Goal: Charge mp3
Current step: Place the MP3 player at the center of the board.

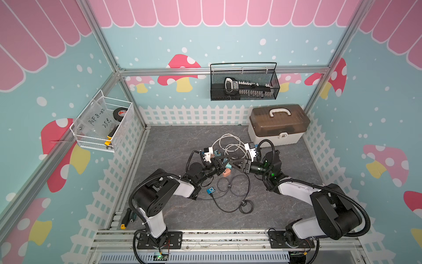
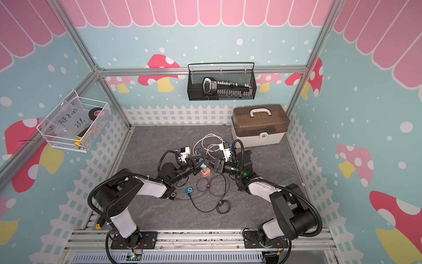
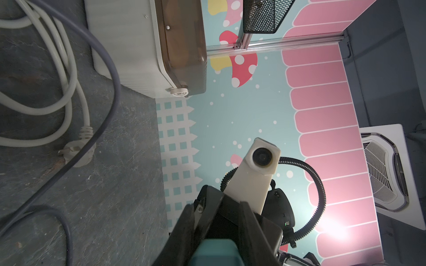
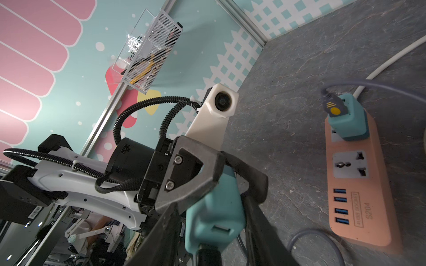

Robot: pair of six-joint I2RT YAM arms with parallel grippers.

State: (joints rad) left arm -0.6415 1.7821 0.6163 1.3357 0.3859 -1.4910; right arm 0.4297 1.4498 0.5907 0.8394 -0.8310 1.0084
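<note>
- Mid-surface: left pincer clamped on teal adapter (orange power strip near).
- Right pincer flanks the adapter; grip cannot be told.
- Blue mp3 player lies toward the front edge.

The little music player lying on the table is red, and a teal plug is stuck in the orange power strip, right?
Not quite: the music player lying on the table is blue, not red, as both top views show. The teal plug really is stuck in the orange power strip, seen in the right wrist view.

Lab robot cell: aluminium frame, mushroom backdrop
</note>
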